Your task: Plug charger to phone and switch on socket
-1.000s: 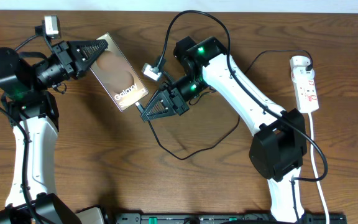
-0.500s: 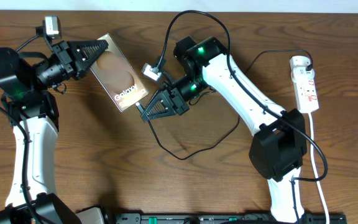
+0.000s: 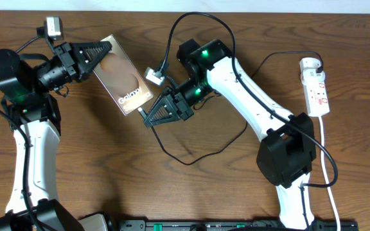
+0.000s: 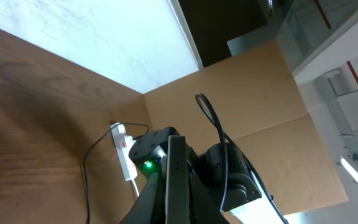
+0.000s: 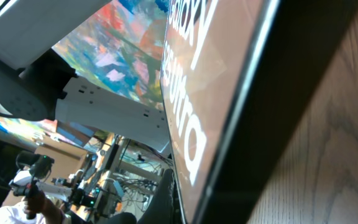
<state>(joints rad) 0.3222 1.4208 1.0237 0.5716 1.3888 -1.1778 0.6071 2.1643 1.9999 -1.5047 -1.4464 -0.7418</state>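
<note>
Above the wooden table (image 3: 108, 167), we are clamping the phone (image 3: 122, 76) in the left gripper (image 3: 103, 54) so the right gripper (image 3: 145, 116), apparently pinching the charger (image 3: 186, 163), can reach its port.

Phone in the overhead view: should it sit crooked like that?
Nothing looks damaged or spilled. The phone sits diagonally, apparently because the left gripper clamps one end, while the right gripper hovers at its lettered end. The charger loops loosely across the table.
</note>
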